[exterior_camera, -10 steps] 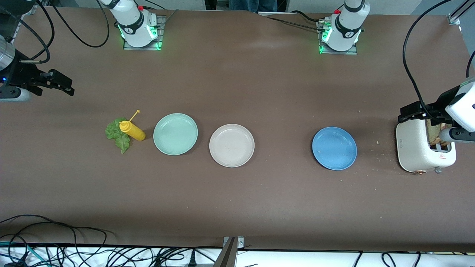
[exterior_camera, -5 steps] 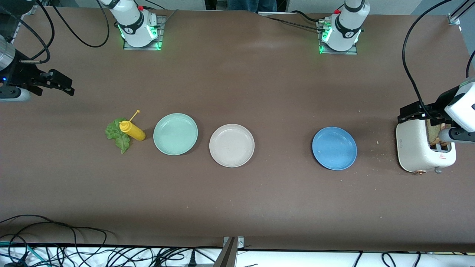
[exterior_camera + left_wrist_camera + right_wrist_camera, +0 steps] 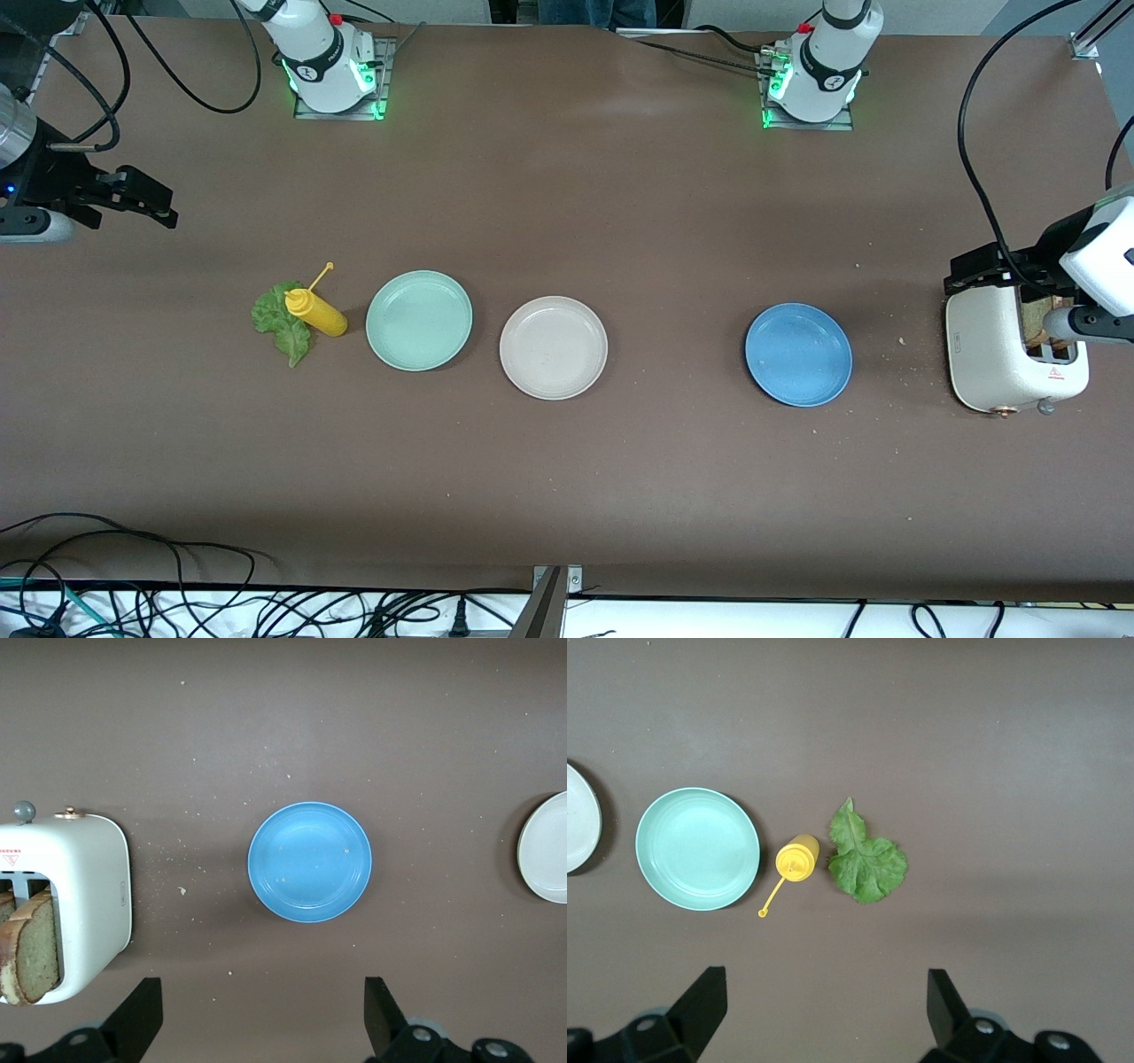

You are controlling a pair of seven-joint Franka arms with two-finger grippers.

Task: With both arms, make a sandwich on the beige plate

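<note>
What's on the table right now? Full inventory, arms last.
beige plate: 1, off-white, mid-table, nothing on it
mint-green plate: 1, pale green, beside the beige plate toward the right arm's end
blue plate: 1, blue, toward the left arm's end, between beige plate and toaster
mustard bottle: 1, yellow, cap open, beside the mint-green plate
lettuce leaf: 1, green, on the table by the bottle
toaster: 1, white, at the left arm's end
bread slices: 2, brown-crusted, standing in the toaster slots
crumbs: scattered, pale, between toaster and blue plate
left gripper: 1, black, open, over the toaster
right gripper: 1, black, open, over the table's right-arm end, holding nothing
</note>
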